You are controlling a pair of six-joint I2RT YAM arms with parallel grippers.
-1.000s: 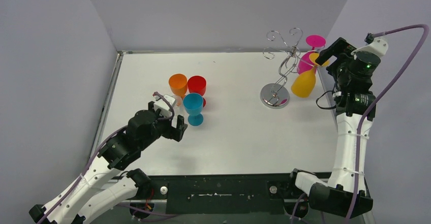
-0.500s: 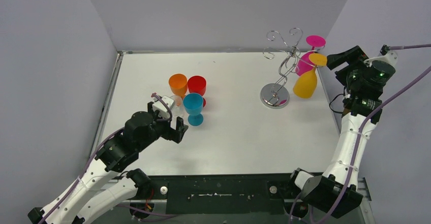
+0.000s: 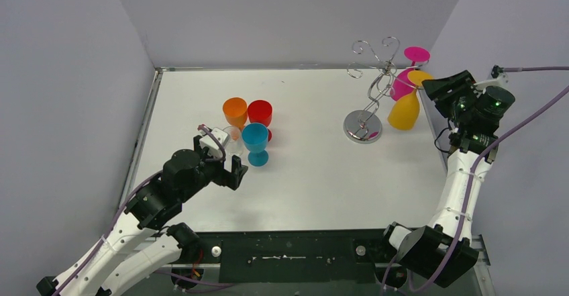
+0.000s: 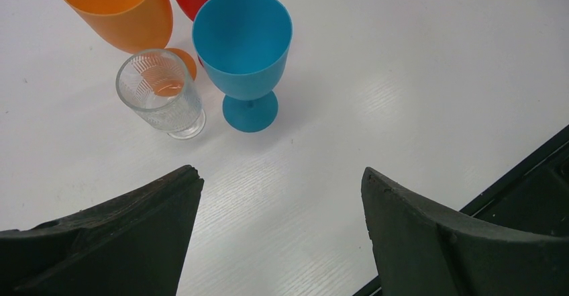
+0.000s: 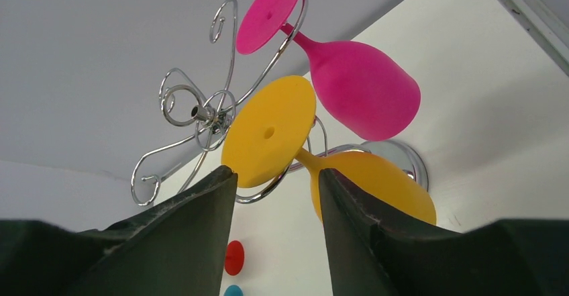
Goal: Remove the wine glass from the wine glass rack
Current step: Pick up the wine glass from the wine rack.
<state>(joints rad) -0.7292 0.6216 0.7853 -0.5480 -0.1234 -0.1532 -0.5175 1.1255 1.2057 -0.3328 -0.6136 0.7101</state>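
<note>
The wine glass rack [image 3: 376, 81], a silver wire stand on a round shiny base, stands at the table's back right. Two wine glasses hang upside down on it: a yellow one [image 3: 402, 110] and a pink one [image 3: 404, 81]. My right gripper [image 3: 437, 88] sits just right of the yellow glass's foot. In the right wrist view the yellow foot [image 5: 268, 131] lies just beyond my right gripper [image 5: 276, 172], whose jaws stand partly open with nothing between them. The pink glass [image 5: 362, 88] hangs above it on the rack [image 5: 201, 113]. My left gripper [image 3: 221, 162] [image 4: 280, 172] is open over bare table.
Upright orange [image 3: 235, 111], red [image 3: 260, 113] and blue [image 3: 255, 141] wine glasses and a small clear tumbler [image 3: 231, 133] cluster left of centre, just beyond my left gripper; the blue glass [image 4: 243, 41] and tumbler [image 4: 160, 93] are nearest. Grey walls close three sides.
My right gripper has come down a little, still beside the yellow glass's foot, and its jaws have narrowed. The left arm has barely shifted.
</note>
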